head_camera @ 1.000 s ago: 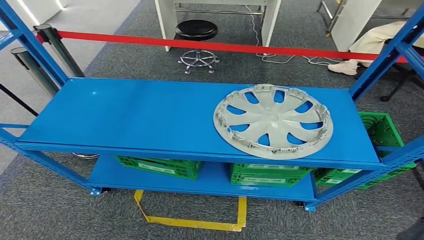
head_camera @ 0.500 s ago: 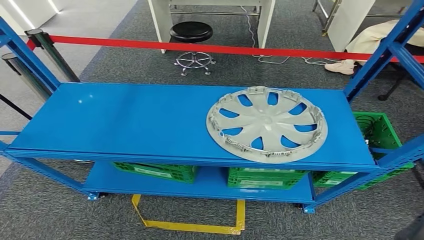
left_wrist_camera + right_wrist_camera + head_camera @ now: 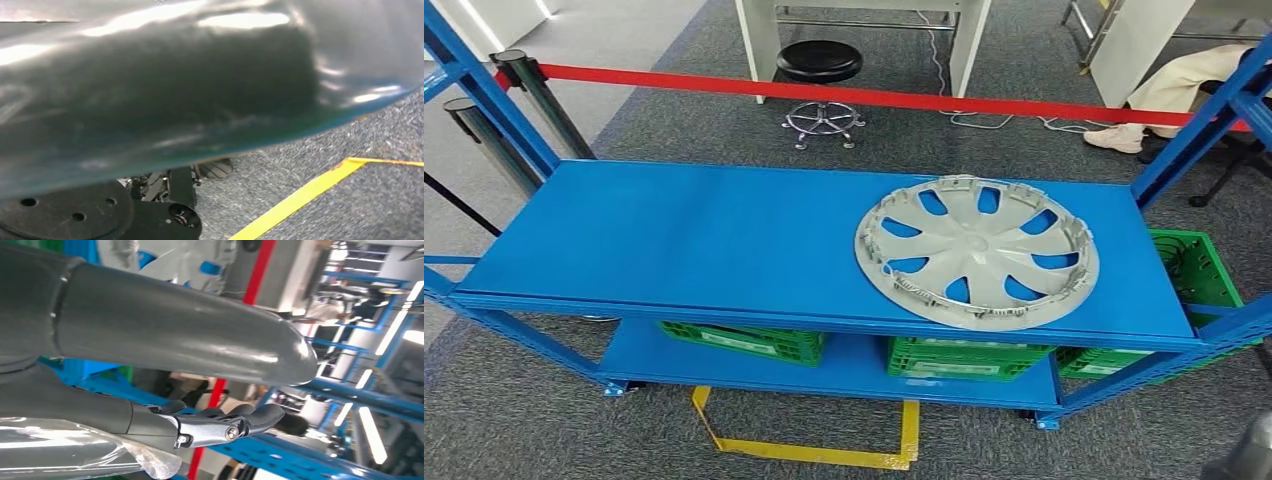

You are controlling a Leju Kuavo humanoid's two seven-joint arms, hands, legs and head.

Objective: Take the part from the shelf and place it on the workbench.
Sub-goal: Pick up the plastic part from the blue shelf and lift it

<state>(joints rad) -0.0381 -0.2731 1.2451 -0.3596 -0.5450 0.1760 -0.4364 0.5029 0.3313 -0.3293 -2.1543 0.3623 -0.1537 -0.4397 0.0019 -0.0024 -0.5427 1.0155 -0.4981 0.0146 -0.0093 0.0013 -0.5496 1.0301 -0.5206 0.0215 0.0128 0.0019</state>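
Grey wheel cover (image 3: 976, 251) lying flat on the blue shelf (image 3: 674, 240), toward its right end, overlapping the front edge. Right hand (image 3: 220, 425), fingers (image 3: 262, 415) extended and apart, holding nothing, is judged the nearer. The left hand's state cannot be told.

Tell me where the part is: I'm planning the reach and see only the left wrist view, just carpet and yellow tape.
Observer: The hubcap lies flat on the top shelf, near its right end.
Operator: Is the right hand on it?
Observer: No. The right hand holds nothing, its fingers stretched out.
Operator: Anything under the part?
Observer: Yes, green crates sit on the lower shelf.
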